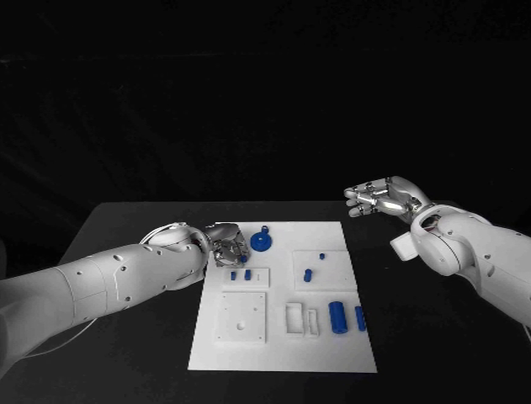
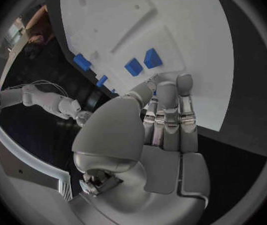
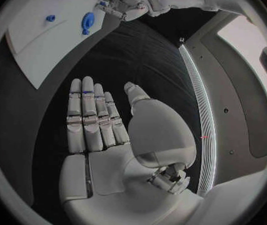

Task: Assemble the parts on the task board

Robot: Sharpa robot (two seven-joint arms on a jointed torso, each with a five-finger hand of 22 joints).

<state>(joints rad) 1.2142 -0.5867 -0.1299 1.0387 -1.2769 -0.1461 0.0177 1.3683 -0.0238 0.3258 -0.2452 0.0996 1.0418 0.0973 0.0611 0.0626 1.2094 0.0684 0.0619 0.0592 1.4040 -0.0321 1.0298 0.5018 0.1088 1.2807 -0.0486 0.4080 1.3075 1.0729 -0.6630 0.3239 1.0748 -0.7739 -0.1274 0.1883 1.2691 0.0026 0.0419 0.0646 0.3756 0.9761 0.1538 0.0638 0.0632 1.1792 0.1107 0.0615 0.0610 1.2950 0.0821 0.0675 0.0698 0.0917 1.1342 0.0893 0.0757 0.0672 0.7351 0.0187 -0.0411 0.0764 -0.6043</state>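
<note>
1. Black desk (image 1: pixel 132 227) is carrying the white task board (image 1: pixel 284 353) at its middle, blue parts (image 1: pixel 337 316) lying on it.
2. I am resting my left robot hand (image 1: pixel 225 246) on the board's far left corner beside the blue teardrop part (image 1: pixel 262 241); whether it is holding anything I cannot tell, my fingers hiding it.
3. I am keeping my right robot hand (image 1: pixel 383 199) spread and empty, off the board, probably waiting.

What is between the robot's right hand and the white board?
Just bare black table between the right hand and the task board, as the head view shows.

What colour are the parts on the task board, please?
Blue, clearest in the head view: parts on the white board.
</note>
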